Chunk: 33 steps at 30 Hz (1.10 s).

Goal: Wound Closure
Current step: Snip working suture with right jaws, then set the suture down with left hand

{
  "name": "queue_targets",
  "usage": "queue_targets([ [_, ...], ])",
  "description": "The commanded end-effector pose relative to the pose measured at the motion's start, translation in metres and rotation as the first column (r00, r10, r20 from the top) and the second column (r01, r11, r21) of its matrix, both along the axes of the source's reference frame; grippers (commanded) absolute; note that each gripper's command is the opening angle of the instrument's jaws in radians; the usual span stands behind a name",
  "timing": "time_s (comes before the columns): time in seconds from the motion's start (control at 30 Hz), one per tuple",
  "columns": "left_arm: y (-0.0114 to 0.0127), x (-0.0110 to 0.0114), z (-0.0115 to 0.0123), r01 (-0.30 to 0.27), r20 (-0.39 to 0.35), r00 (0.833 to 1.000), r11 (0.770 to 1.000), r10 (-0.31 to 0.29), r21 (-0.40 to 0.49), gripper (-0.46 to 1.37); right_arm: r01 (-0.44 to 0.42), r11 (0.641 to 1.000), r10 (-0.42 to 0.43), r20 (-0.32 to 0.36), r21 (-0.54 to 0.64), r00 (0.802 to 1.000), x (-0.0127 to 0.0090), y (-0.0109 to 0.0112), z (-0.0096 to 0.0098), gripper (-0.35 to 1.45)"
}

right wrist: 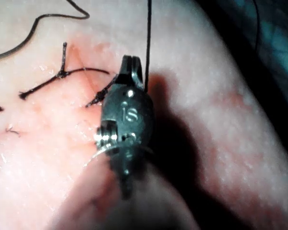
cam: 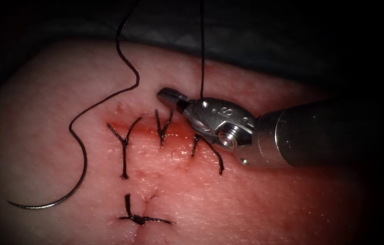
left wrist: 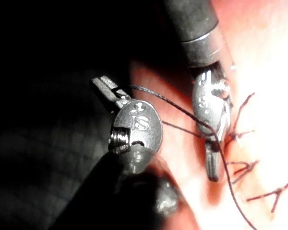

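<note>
Reaching in low over cut (cam: 146, 129), right tool (cam: 168, 95) fingers closed, holding thread (cam: 202, 50); needle (cam: 65, 193) free left.

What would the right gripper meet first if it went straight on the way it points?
Likely bare tissue; further along that line lies the thread. The right gripper points up-left, jaws shut; depth is unclear.

The left tool (left wrist: 105, 91) grips the thread (left wrist: 182, 109), which crosses the right tool (left wrist: 212, 143) above stitched tissue (left wrist: 273, 72).
</note>
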State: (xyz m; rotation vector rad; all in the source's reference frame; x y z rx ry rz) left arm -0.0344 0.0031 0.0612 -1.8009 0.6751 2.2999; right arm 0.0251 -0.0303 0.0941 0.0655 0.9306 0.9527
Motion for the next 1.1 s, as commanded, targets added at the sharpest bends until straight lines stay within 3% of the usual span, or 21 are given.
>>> queue_targets([
  [0.03,0.0001,0.0001,0.0001,-0.002,-0.001,1.0,1.0,0.002,-0.001,-0.35,-0.006,1.0,0.005,-0.012,-0.018,1.0,-0.0004,0.0,-0.0001,-0.35],
  [0.07,0.0002,0.0001,0.0001,-0.002,0.0,1.0,1.0,0.002,-0.001,-0.35,-0.011,1.0,0.011,-0.022,-0.027,1.0,-0.0005,0.0,-0.0001,-0.1],
  [0.1,0.0002,0.0001,0.0001,-0.002,0.0,1.0,1.0,0.002,-0.001,-0.35,-0.016,0.999,0.015,-0.031,-0.033,0.999,-0.0007,0.0,-0.0002,0.39],
  [0.13,0.0002,0.0001,0.0001,-0.002,0.0,1.0,1.0,0.002,0.0,-0.35,-0.018,0.999,0.017,-0.038,-0.038,0.999,-0.0009,0.0,-0.0003,0.72],
  [0.17,0.0002,0.0001,0.0,-0.002,0.0,1.0,1.0,0.002,0.0,-0.35,-0.015,0.999,0.013,-0.041,-0.046,0.999,-0.0013,-0.0001,-0.0003,0.94],
  [0.2,0.0003,0.0001,0.0,-0.002,0.0,1.0,1.0,0.002,0.0,-0.35,-0.013,0.999,0.012,-0.042,-0.046,0.999,-0.0015,-0.0001,-0.0004,0.98],
  [0.37,0.0002,0.0004,-0.0002,-0.004,0.002,1.0,1.0,0.004,0.001,-0.35,0.053,0.994,-0.056,-0.028,-0.095,0.998,-0.0051,-0.0003,-0.0011,1.0],
  [0.57,-0.0001,0.0003,-0.0009,-0.005,0.003,1.0,1.0,0.005,0.002,-0.35,0.054,0.992,-0.055,-0.001,-0.114,0.998,-0.0097,0.0008,-0.0015,1.0],
  [0.8,-0.0008,-0.0003,-0.0023,-0.013,0.012,1.0,1.0,0.013,-0.001,-0.35,0.036,0.991,-0.031,0.036,-0.126,0.999,-0.0152,0.0021,-0.0006,1.0],
  [0.93,-0.0014,-0.001,-0.0032,-0.027,0.027,0.999,1.0,0.027,-0.006,-0.35,0.021,0.992,-0.014,0.054,-0.128,0.998,-0.0175,0.0026,-0.0003,0.99],
  [1.1,-0.0016,-0.0022,-0.004,-0.034,0.037,0.999,0.999,0.034,-0.009,-0.35,0.008,0.992,0.001,0.067,-0.128,0.998,-0.0189,0.0028,-0.0002,0.97],
])
